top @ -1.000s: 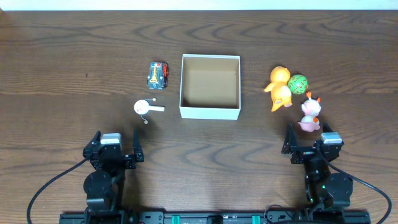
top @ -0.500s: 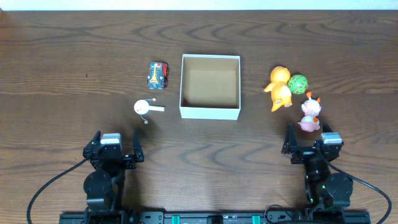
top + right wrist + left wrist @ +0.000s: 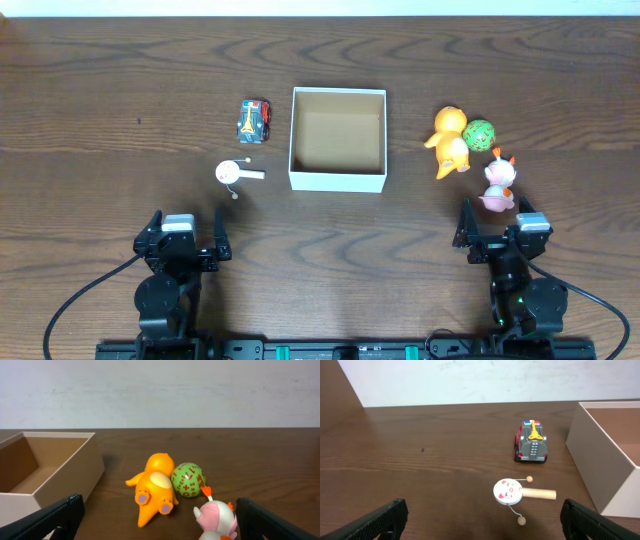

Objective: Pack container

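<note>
On the wooden table, the container shows a bare cardboard floor.

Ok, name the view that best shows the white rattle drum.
Left wrist: the round white rattle drum with a wooden handle lies close, printed face and beads clear. Overhead shows it small and plain. Right wrist misses it.

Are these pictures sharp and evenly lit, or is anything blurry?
Overhead: soft, even light, the container crisp, barely any shadows. Left wrist: toy car sharp, the dark fingers at the corners look softer. Right wrist: green ball clear, pink toy cropped at the bottom.
</note>
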